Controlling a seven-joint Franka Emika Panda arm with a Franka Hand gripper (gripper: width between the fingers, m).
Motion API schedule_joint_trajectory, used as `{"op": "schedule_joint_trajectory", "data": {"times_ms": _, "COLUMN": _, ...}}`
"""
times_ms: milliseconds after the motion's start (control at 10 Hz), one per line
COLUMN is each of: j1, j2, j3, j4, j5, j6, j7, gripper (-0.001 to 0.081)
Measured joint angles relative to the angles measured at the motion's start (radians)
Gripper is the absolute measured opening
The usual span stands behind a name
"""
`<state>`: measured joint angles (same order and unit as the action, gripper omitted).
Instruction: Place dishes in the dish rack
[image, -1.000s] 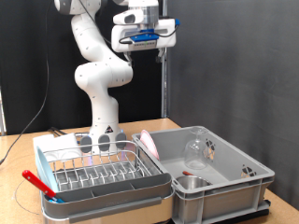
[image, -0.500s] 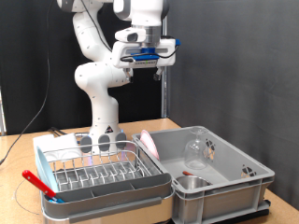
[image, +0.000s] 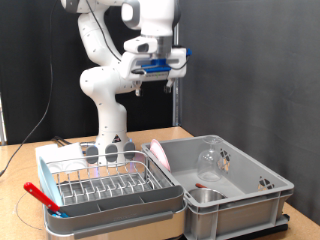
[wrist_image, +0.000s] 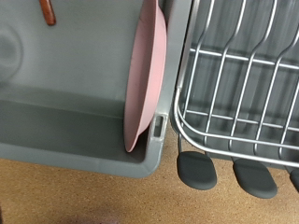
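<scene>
Gripper (image: 171, 82) hovering high over the pink plate (image: 158, 152) leaning inside the grey bin (image: 262, 180); finger opening cannot be told; nothing visibly held; descending squarely onto the plate's upper rim seems wisest.

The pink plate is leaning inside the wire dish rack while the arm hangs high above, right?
Not quite. The pink plate leans against the wall inside the grey bin, beside the wire dish rack; the exterior view shows it. The gripper does hang high above.
</scene>
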<state>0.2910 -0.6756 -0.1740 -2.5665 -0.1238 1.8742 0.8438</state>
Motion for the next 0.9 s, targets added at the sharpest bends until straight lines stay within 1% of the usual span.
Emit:
{"op": "schedule_joint_trajectory", "data": {"times_ms": 200, "j1": -0.002, "j2": 0.023, "j3": 0.012, "j4": -0.057, "j5": -0.007, "j6": 0.063, "j7": 0.061, "gripper": 0.0808}}
{"op": "schedule_joint_trajectory", "data": {"times_ms": 300, "j1": -0.003, "j2": 0.042, "j3": 0.018, "j4": -0.076, "j5": -0.01, "j6": 0.095, "j7": 0.085, "gripper": 0.0808}}
{"op": "schedule_joint_trajectory", "data": {"times_ms": 900, "j1": -0.006, "j2": 0.152, "j3": 0.053, "j4": -0.195, "j5": -0.083, "j6": 0.301, "j7": 0.169, "gripper": 0.0808}}
